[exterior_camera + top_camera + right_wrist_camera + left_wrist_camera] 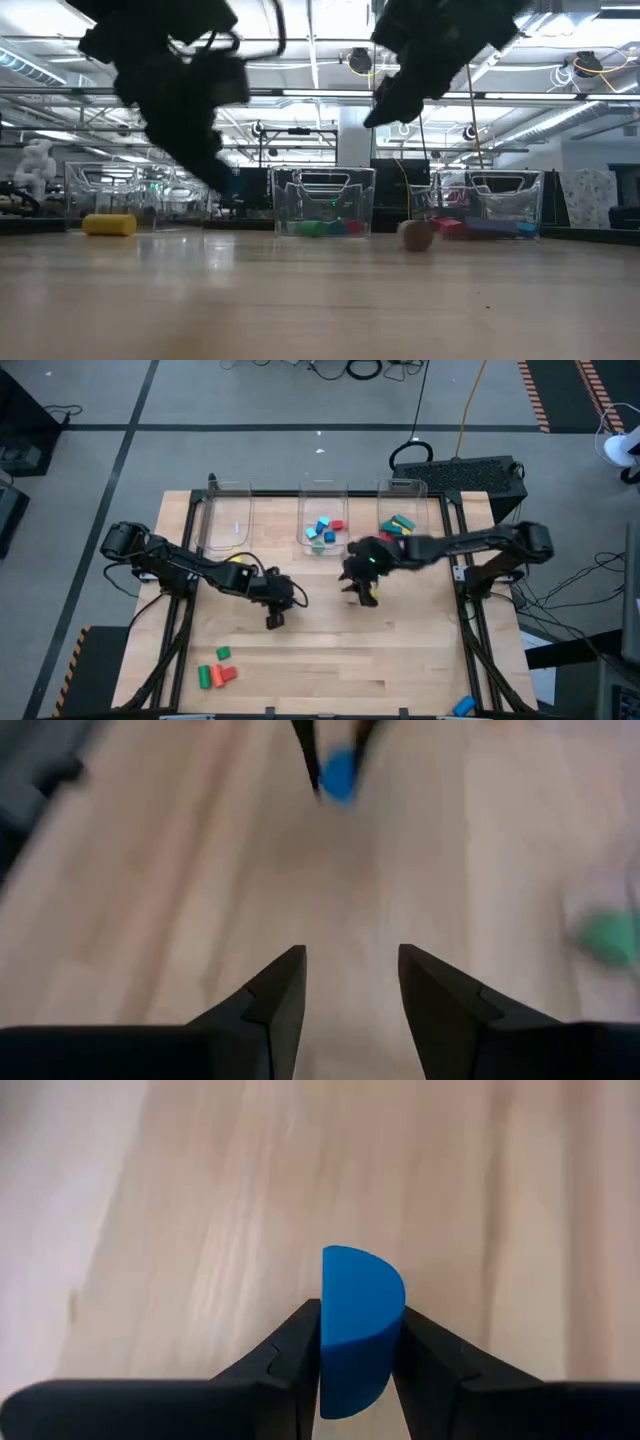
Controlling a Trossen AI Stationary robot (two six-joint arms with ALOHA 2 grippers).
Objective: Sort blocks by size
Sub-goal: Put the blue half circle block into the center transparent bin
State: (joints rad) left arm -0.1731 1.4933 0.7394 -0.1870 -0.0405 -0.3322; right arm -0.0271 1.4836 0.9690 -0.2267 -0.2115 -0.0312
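My left gripper [274, 618] is near the table's middle, shut on a blue block with one rounded side [360, 1310]. My right gripper [358, 592] is open and empty, above the table in front of the middle bin; its fingers [285, 990] frame bare wood. A small yellow block [372, 594] lies on the table beside it. A yellow cylinder [108, 224] lies near the left arm [238, 560]. Green and red blocks [215, 672] lie at the near left. More blocks fill the middle bin [322, 532] and the right bin [397, 525]. My left gripper pinches the blue block between its two fingers, one on each side of it [350, 1370]. The block's rounded end [365, 1270] sticks out past the fingertips. The fingers point down toward the wood. In the low view the gripper [205, 160] is above the table.
Three clear bins stand in a row at the table's far edge; the left one [228, 520] holds no blocks. A blue block [462, 705] lies at the near right corner. Bare wood lies between the two grippers and toward the near edge.
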